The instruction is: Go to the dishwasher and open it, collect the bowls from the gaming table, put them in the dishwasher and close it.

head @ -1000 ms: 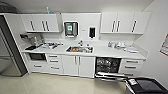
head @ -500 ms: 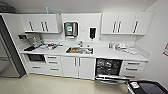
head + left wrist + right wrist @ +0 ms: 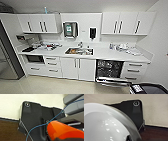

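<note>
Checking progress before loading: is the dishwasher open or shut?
Open. The dishwasher shows its dark interior with racks, and its door hangs down in front.

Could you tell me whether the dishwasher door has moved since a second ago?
No. The dishwasher door is still folded down, unchanged.

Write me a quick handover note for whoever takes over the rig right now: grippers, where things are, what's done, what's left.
Left wrist view: an orange bowl sits close at the camera; the grasp itself can't be seen.
Right wrist view: a white bowl likewise, grasp unseen.
Dishwasher: under the counter, right of the sink, door already down, racks showing.
Done: dishwasher opened, two bowls apparently collected.
Left: reach the dishwasher, load the bowls, close the door.
</note>
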Robot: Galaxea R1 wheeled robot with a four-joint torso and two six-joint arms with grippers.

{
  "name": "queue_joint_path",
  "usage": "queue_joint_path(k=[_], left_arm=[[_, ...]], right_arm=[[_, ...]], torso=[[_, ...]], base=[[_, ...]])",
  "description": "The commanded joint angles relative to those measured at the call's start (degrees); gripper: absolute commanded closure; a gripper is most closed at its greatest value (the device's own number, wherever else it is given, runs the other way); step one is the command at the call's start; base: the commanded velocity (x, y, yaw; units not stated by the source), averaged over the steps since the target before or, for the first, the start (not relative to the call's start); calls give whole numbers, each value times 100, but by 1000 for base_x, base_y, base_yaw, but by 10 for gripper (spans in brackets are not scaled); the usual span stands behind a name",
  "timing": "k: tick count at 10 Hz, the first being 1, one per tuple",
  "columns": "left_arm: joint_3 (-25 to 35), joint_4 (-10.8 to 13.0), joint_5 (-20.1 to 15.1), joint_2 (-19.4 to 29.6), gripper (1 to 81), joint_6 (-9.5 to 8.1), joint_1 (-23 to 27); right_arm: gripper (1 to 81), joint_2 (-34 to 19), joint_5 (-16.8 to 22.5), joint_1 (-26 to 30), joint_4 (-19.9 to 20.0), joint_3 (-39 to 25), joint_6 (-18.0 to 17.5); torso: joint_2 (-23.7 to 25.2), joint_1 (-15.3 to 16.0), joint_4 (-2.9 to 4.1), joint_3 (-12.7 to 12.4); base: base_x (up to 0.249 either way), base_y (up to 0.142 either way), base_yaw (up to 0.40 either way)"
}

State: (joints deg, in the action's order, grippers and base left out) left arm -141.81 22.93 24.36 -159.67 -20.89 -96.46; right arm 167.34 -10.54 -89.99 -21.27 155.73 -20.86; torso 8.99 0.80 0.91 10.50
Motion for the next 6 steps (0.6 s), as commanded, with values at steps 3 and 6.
queue_joint_path(k=[3,6], left_arm=[[22,97,-168,102,811,15,114],[22,98,-168,93,811,15,114]], right_arm=[[811,-84,193,213,-43,0,12],[811,-84,193,205,-35,0,12]], torso=[[0,0,0,0],[0,0,0,0]], base=[[114,0,0],[114,0,0]])
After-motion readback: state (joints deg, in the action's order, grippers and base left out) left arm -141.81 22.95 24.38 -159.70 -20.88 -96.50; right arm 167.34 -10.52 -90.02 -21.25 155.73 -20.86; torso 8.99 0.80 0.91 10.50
